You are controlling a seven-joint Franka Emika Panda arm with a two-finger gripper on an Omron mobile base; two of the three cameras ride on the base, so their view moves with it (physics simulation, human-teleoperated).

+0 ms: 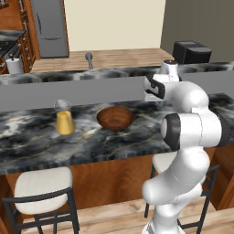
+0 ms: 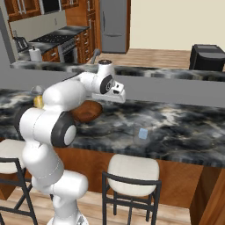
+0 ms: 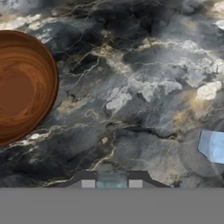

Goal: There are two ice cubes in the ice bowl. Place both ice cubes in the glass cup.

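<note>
My gripper [image 3: 111, 183] hangs over the dark marble counter, just right of the ice bowl [image 3: 19, 87], and is shut on a small pale blue ice cube [image 3: 111, 178] held between its fingertips. The part of the reddish-brown wooden bowl [image 1: 115, 118] that shows holds nothing. A second ice cube [image 3: 212, 145] rests in the clear glass cup further right [image 2: 143, 133]. A glass pitcher [image 1: 64, 118], yellow-orange below and clear above, stands left of the bowl, well away from the gripper.
The marble counter [image 1: 36, 141] has a raised grey ledge [image 1: 68, 91] behind it. Stools [image 2: 132, 169] stand below its front edge. A black appliance [image 1: 192, 51] sits at the far right, beyond the ledge.
</note>
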